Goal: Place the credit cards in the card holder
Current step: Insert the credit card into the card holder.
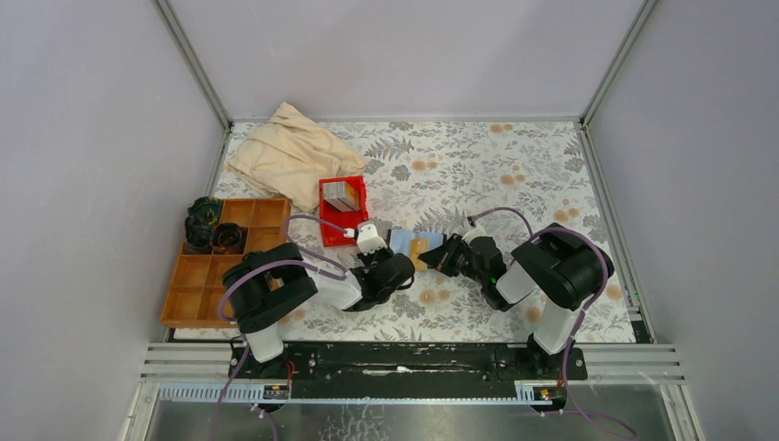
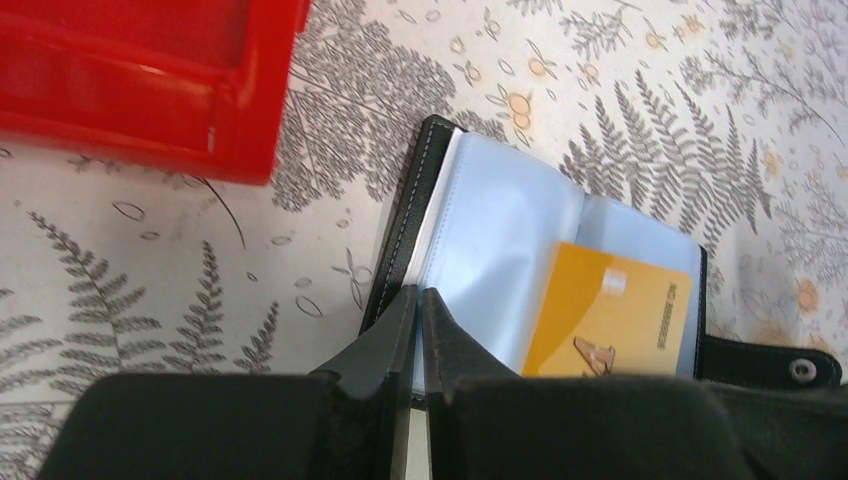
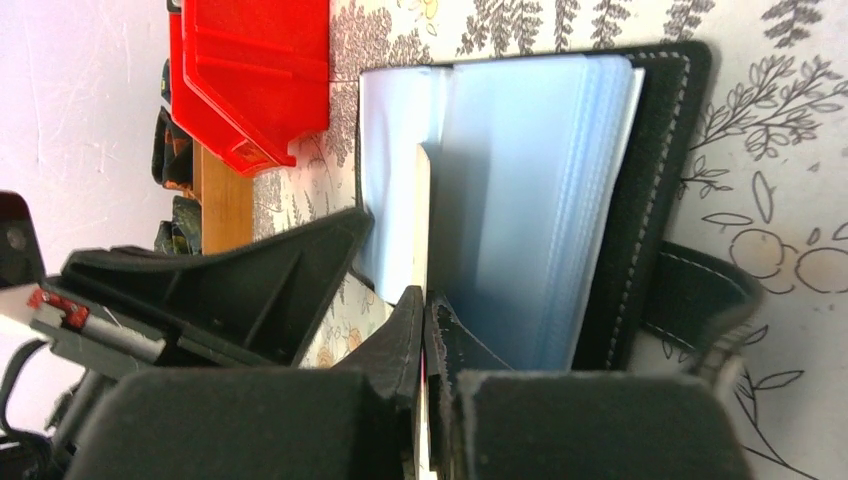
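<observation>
The black card holder (image 1: 407, 244) lies open on the floral cloth between my two grippers, its pale blue sleeves facing up. My left gripper (image 2: 420, 296) is shut on the near edge of the sleeves (image 2: 490, 220), beside the holder's stitched black cover (image 2: 402, 215). An orange-yellow credit card (image 2: 612, 305) is held over the right page, near the clasp tab (image 2: 795, 368). My right gripper (image 3: 423, 300) is shut on this card, seen edge-on (image 3: 423, 215), standing between the holder's sleeves (image 3: 530, 190). More credit cards (image 1: 342, 194) stand in the red bin.
The red bin (image 1: 328, 213) sits just left of the holder, close to my left wrist. A brown compartment tray (image 1: 197, 285) with dark items (image 1: 207, 225) is at the far left. A crumpled beige cloth (image 1: 289, 156) lies at the back left.
</observation>
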Controlling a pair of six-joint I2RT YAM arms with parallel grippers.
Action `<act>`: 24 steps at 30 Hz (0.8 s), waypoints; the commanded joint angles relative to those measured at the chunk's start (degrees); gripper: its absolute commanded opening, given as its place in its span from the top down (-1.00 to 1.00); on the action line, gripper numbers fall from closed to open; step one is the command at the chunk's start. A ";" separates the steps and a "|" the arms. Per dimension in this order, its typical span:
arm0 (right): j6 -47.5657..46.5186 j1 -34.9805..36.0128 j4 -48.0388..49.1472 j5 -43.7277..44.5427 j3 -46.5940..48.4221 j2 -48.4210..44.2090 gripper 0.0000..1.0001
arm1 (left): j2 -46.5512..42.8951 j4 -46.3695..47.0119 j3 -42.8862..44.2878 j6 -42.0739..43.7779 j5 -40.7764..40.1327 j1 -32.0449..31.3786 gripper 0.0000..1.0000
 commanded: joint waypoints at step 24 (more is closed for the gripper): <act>-2.70 -0.14 -5.67 5.29 3.46 -2.32 1.00 | 6.51 -23.44 -5.43 -2.39 25.08 -8.64 0.87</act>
